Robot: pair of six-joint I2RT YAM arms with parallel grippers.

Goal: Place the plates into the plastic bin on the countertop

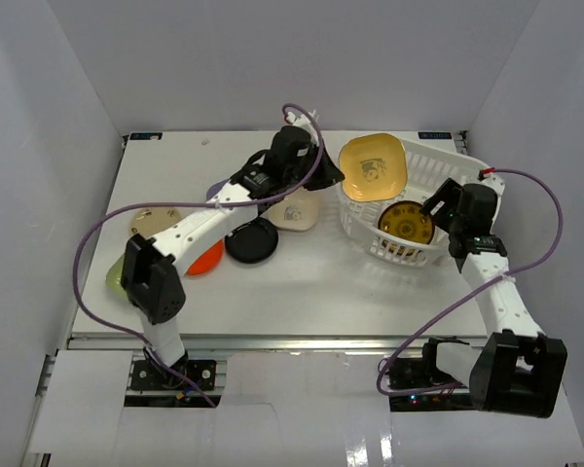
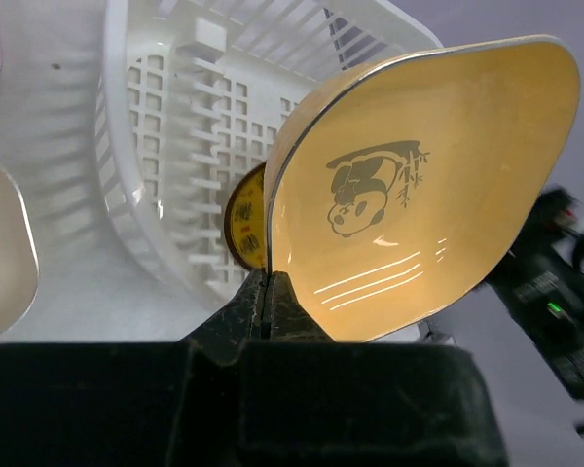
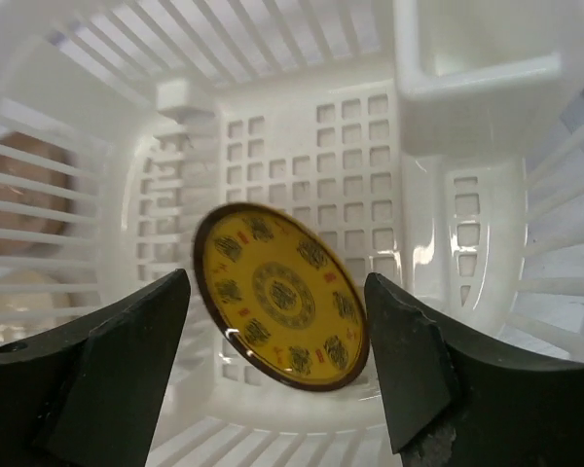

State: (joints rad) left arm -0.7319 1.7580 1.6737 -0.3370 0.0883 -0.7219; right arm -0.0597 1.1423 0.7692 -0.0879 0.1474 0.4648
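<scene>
A yellow panda-print plate (image 2: 419, 185) is held on edge over the plastic bin's (image 1: 368, 236) left rim, clamped by the left gripper (image 2: 266, 284). A gold patterned plate (image 3: 282, 302) is seen tilted inside the bin, under the right gripper (image 3: 277, 280), whose fingers are spread apart.

Bright, even overhead light, soft shadows — glare streaks on the yellow plate (image 2: 419, 175), close fingers (image 3: 107, 370) slightly blurred.
</scene>
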